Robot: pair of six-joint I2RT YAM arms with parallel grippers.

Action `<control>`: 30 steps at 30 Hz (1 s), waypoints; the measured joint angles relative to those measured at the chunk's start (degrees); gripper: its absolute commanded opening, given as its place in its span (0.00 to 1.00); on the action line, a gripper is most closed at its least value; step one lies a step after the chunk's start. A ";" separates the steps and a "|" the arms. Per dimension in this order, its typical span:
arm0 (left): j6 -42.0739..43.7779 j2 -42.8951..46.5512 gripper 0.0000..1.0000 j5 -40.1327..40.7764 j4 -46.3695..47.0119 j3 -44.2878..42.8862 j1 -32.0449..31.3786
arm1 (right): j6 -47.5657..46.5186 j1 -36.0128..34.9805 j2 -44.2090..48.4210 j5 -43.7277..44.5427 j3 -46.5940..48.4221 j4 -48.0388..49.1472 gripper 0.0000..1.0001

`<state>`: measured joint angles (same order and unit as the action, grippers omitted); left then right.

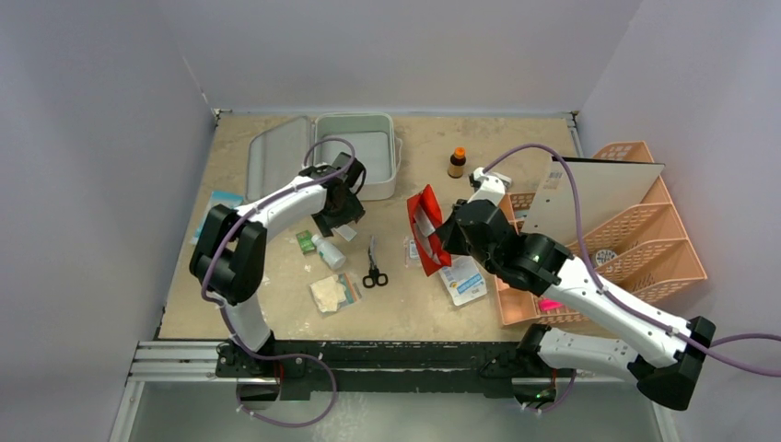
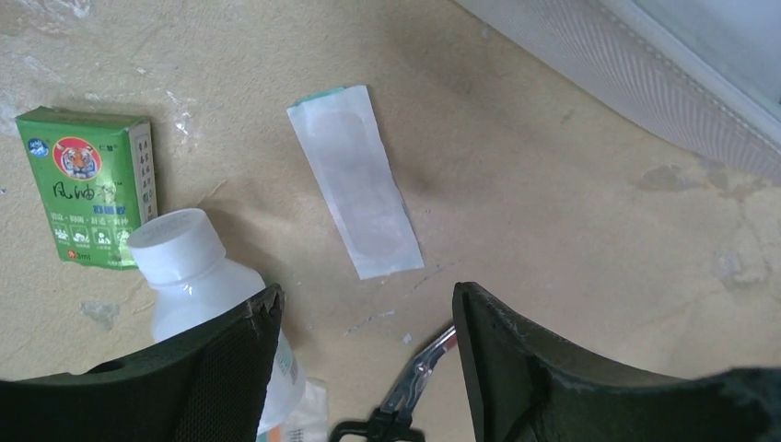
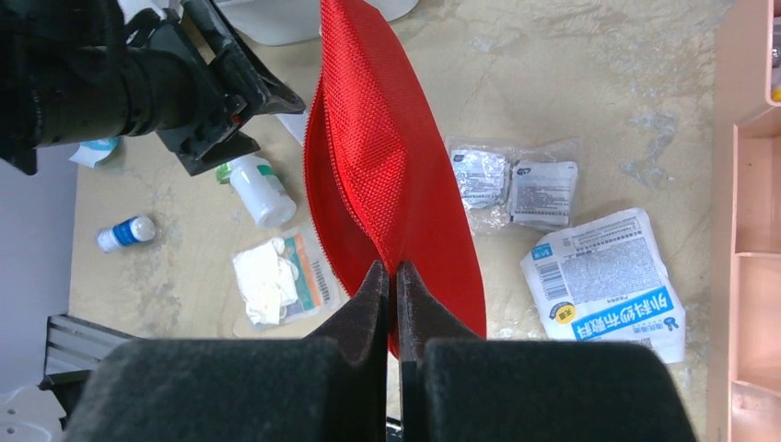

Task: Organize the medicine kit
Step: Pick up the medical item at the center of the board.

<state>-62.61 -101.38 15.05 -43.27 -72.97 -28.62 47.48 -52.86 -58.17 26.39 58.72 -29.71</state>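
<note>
Your left gripper [image 2: 368, 308] is the closer one: jaws partly open, empty, plaster [image 2: 355, 180] just ahead lying lengthwise away from them, kit [image 1: 355, 152] open right beyond, while your right gripper [image 3: 392, 276] pinches the red pouch [image 3: 387, 166].

Wrapped plaster strip [image 2: 355, 180] flat on the worktop [image 2: 571, 230] just ahead of the left jaws, white bottle [image 2: 189, 267] beside one jaw, green box [image 2: 87, 184] beyond it, scissors [image 2: 405, 396] tip in the gap, red pouch [image 3: 387, 175] pinched in the right jaws, foil sachets [image 3: 516, 189] beside it

pale lilac walls [image 1: 92, 138] enclose worn tan tabletop [image 1: 516, 138]; black rail [image 1: 396, 354] along near edge; even light
</note>
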 measured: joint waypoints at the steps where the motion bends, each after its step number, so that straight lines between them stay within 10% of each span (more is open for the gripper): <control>1: -0.33 -0.63 0.65 0.26 -0.02 -0.17 0.00 | -0.15 0.00 0.28 0.09 -0.07 -0.07 0.00; 30: -2.56 -10.40 0.46 2.89 0.68 -4.39 2.80 | -2.60 0.00 5.01 2.64 -1.14 -1.57 0.00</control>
<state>-65.17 -111.79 17.93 -42.59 -77.36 -25.82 44.88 -52.86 -53.17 29.04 57.58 -31.29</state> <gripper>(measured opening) 0.493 0.012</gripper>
